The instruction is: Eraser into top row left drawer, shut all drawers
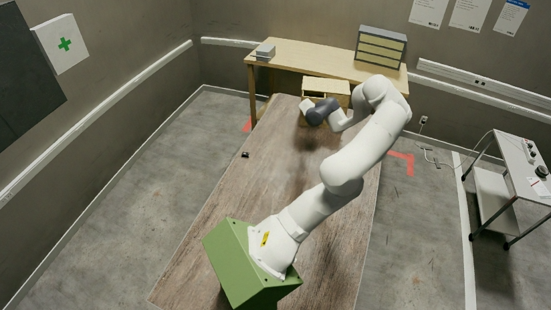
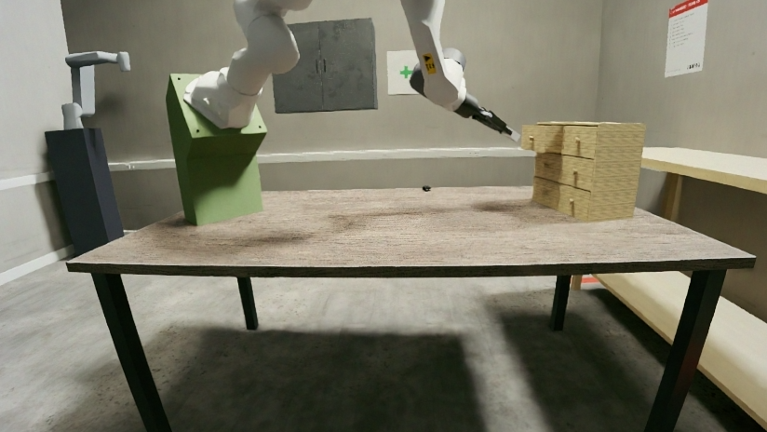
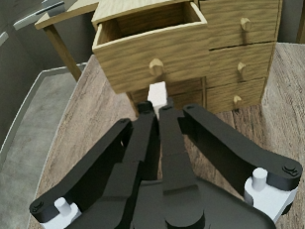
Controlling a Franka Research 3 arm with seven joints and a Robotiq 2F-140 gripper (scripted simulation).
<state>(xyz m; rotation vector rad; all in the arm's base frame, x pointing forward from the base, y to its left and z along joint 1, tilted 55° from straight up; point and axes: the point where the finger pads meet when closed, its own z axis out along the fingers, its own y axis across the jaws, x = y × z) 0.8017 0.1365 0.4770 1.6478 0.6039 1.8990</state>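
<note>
Jaws together (pale-tipped), near open drawer (image 1: 316,97) (image 2: 543,138) (image 3: 128,63).

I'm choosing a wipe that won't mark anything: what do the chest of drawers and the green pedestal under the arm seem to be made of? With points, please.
Chest of drawers (image 1: 325,83) (image 2: 617,171) (image 3: 238,36): probably pale wood with a matte finish; streaky grain shows.
Green pedestal (image 1: 231,261) (image 2: 225,182): perhaps painted metal, satin; even color and crisp folds suggest it.
</note>
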